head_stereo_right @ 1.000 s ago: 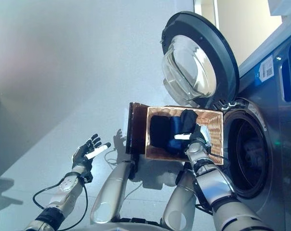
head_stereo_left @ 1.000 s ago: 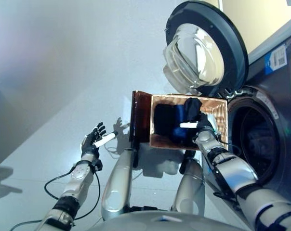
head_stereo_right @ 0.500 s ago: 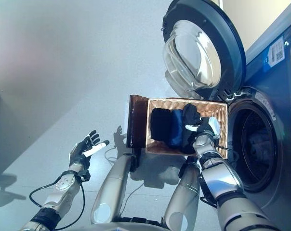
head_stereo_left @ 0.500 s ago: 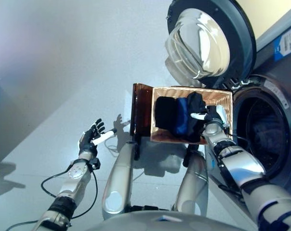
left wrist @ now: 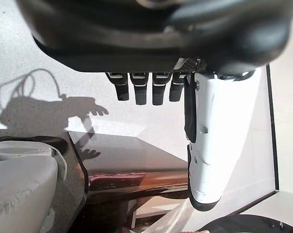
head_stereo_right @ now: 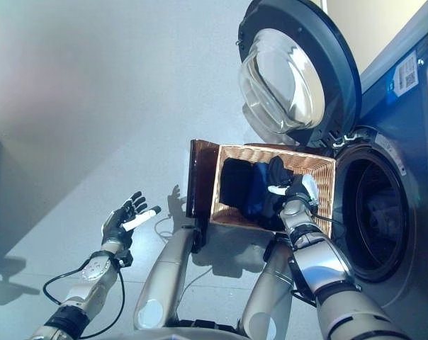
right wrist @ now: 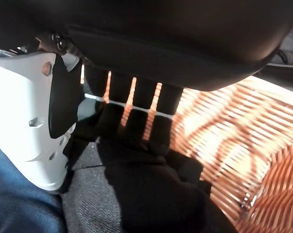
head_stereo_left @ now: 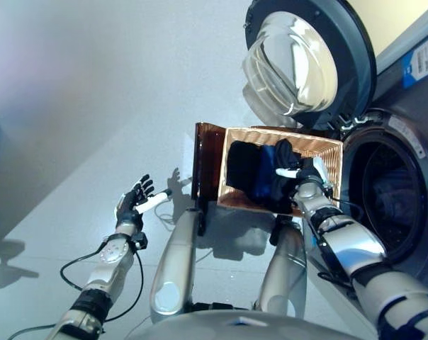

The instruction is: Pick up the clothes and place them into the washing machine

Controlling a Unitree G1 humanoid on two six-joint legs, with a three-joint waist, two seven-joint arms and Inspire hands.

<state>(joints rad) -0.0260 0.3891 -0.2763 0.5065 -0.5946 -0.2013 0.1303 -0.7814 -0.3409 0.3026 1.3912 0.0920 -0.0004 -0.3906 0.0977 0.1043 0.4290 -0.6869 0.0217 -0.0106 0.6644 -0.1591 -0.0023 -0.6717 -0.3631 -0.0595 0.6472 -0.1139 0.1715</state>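
Hanging out over the floor [head_stereo_left: 72, 127] on the near side, the left hand [head_stereo_left: 133, 205] shows straight, spread fingers and holds nothing; it is well apart from the work and idle.

Further in, the right hand [head_stereo_right: 293, 193] is down in the wicker basket [head_stereo_right: 320, 185], fingers curled into the black garment [right wrist: 151, 194], with the white-covered thumb [right wrist: 32, 116] closing against it from the side. That reads as a pinch on cloth, and the cloth bunches up around the fingertips. Just beside it lies a blue piece [head_stereo_left: 268, 164], and past that another dark bundle [head_stereo_left: 241, 166], all heaped together in the basket's deep end.

Now the risk. The grip looks shallow, taken on a fold and not the bulk, so a quick lift could let the fabric slide free and drop back. The pieces also lie pressed against each other; pulling one may drag the blue one along and spill it over the rim. And the basket seems light, so a snag on the weave could tip it.

Beyond the basket, the washing machine drum [head_stereo_left: 387, 195] gapes dark, its round door [head_stereo_left: 306, 64] swung wide above. A trailing sleeve could catch on the opening's lip on the way in.
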